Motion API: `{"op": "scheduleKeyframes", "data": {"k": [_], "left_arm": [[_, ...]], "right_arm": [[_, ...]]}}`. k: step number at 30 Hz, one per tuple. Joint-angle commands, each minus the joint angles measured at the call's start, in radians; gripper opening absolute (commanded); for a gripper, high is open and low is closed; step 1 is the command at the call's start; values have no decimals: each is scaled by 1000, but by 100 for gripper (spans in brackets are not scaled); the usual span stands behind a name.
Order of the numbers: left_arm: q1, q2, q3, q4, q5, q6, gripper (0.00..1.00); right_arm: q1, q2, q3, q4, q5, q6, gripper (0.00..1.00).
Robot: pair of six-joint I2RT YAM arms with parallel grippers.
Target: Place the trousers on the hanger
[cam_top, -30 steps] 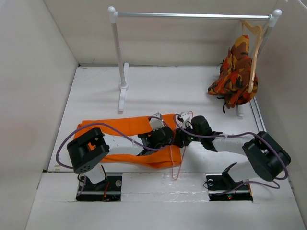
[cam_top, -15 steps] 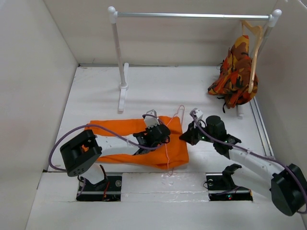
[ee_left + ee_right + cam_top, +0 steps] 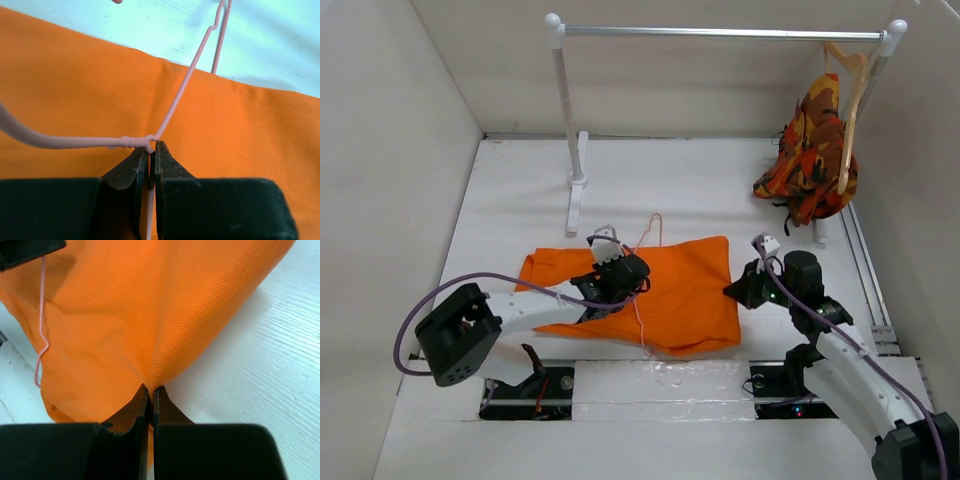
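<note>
Nearest, lower right of top view: right gripper (image 3: 151, 390) jaws pinched shut on edge fold of trousers (image 3: 685, 290). Cloth likely soft, light, floppy; best held by an edge. Frame centre: left gripper (image 3: 151, 147) jaws clamped on hanger (image 3: 131, 142) at twisted neck; thin wire, probably springy, slippery. Trousers flat on table (image 3: 520, 190), hanger across them.

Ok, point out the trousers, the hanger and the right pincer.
trousers (image 3: 690, 288): top external view, flat middle of the cloth.
hanger (image 3: 132, 142): left wrist view, twisted wire joint.
right pincer (image 3: 150, 390): right wrist view, between its tips, shut on the cloth fold.
</note>
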Motion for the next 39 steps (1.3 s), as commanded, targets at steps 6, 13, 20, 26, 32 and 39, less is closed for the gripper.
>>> {"op": "scheduleKeyframes", "data": {"k": [6,13,20,26,32,39], "left_arm": [[1,-79,-41,-102,-53,99,0],[-39,-57,45,-233,-148,61,0],[-25,-38,71,-263,-179,60,0],[-14,-28,68,-234,-160,58,0],[-45,-31,195,-273,-205,72,0],[-45,-87,276,-301,-240,84,0]], "right_arm": [[-94,4,-24,43,-29,-56,0],[-129,163,45,54,-6,-139,0],[-162,225,70,58,4,-182,0],[-162,235,58,52,10,-189,0],[-171,268,47,54,16,-203,0],[-171,303,56,62,14,-209,0]]}}
